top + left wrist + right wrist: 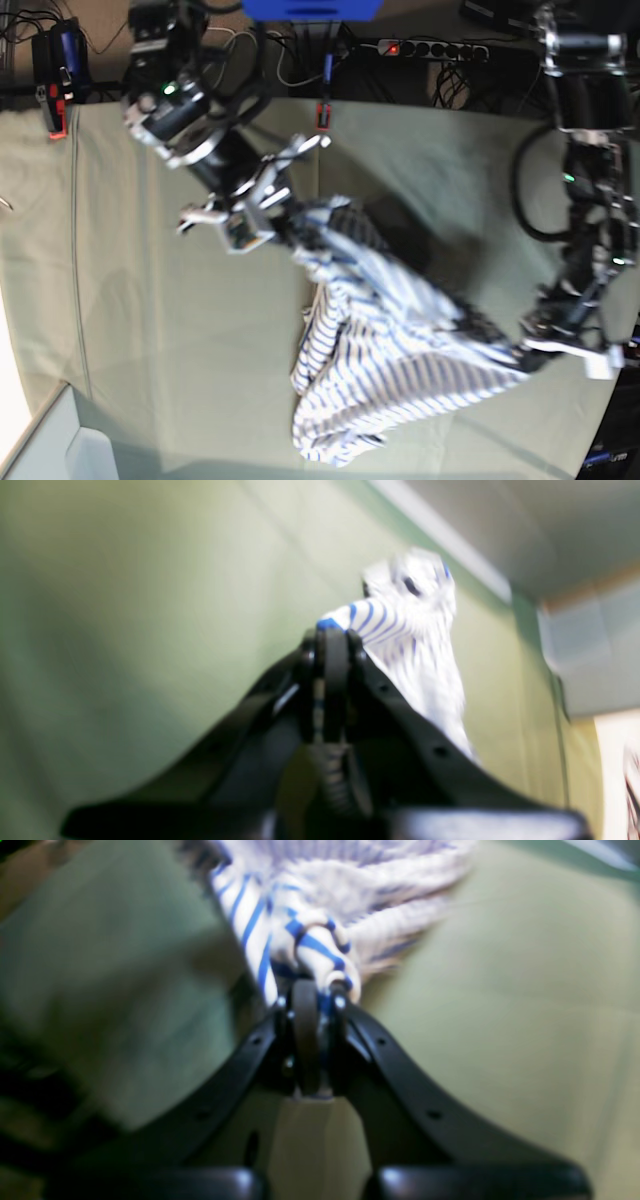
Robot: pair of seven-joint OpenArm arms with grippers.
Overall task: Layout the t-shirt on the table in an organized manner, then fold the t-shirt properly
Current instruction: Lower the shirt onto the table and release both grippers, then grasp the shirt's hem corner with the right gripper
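White blue-striped cloth t-shirt [385, 370] strung diagonally above pale grey-green cloth bench [160, 330], long axis running claw to claw, left claw [331, 630] and right claw [312, 990] both clamped on its fabric.

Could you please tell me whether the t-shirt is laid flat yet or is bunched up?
Bunched up: the t-shirt hangs stretched and crumpled between the left gripper and right gripper above the table.

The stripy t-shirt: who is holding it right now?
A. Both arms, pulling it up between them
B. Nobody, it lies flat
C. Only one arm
A: the t-shirt hangs stretched between the right gripper and the left gripper, each with fingers shut on the cloth.
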